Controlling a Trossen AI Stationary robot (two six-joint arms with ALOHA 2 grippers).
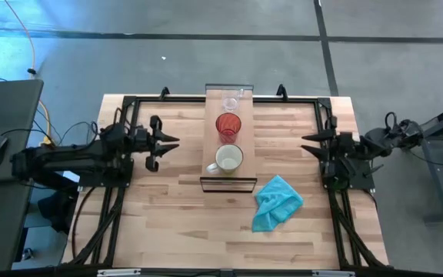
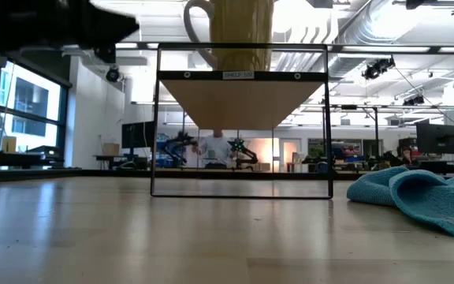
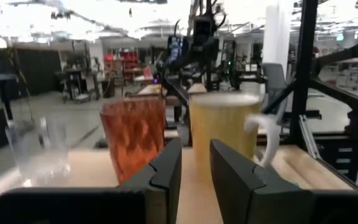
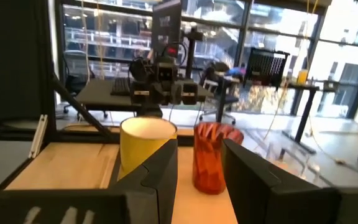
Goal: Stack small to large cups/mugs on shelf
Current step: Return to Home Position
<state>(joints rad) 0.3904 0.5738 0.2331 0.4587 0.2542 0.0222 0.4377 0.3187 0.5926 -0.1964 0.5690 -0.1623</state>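
Note:
On the long light-wood shelf (image 1: 230, 142) three vessels stand upright in a row. The tiny clear glass (image 1: 231, 102) is at the far end, the red translucent cup (image 1: 228, 125) in the middle, and the cream handled mug (image 1: 228, 158) at the near end. My left gripper (image 1: 175, 145) is open, to the left of the shelf and apart from it, and it faces the cup (image 3: 133, 140) and the mug (image 3: 222, 134). My right gripper (image 1: 306, 145) is open, to the right of the shelf, facing the mug (image 4: 145, 146) and the cup (image 4: 215, 155).
A crumpled teal cloth (image 1: 277, 202) lies on the planked tabletop (image 1: 175, 215), right of the shelf's near end. The shelf's dark frame (image 2: 241, 134) raises the board above the table. Black rails run along the table's left, right and far sides. Bare wood shows near the front edge.

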